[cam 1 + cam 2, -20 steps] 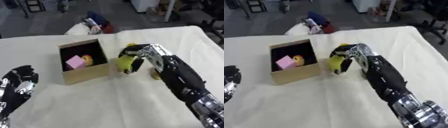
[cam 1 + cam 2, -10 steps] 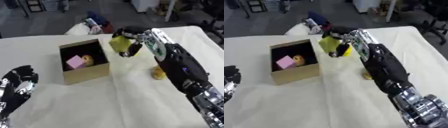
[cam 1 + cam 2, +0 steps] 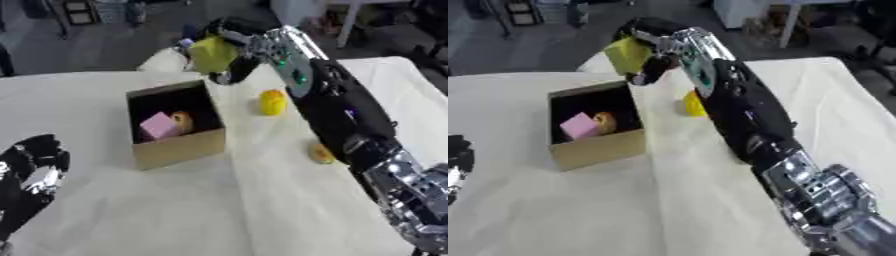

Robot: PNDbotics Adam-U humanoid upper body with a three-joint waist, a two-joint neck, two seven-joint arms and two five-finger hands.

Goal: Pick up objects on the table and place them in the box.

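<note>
Carrying step in hand: right hand [image 3: 234, 42] at upper centre of frame, fingers curled round yellow-green object [image 3: 213, 53], held raised beyond far edge of box [image 3: 179, 147]. Box holds pink block [image 3: 158, 125] and orange item [image 3: 182, 119]. Yellow object [image 3: 272, 102] and small orange object [image 3: 320, 153] lie on table [image 3: 262, 200] right of box. Left hand [image 3: 31, 172] idle, lower left, fingers relaxed. Next move, judged: bring load over box opening, lower, release.

A cream cloth [image 3: 175, 210] covers the table, faintly creased and running out to every near edge. Beyond its far edge lies dark grey floor [image 3: 79, 47]. A white table leg [image 3: 350, 22] stands at the upper right, with brownish boxes [image 3: 767, 25] blurred just beside it. At the top left, dark shelving [image 3: 74, 11], too blurred to make out more.
</note>
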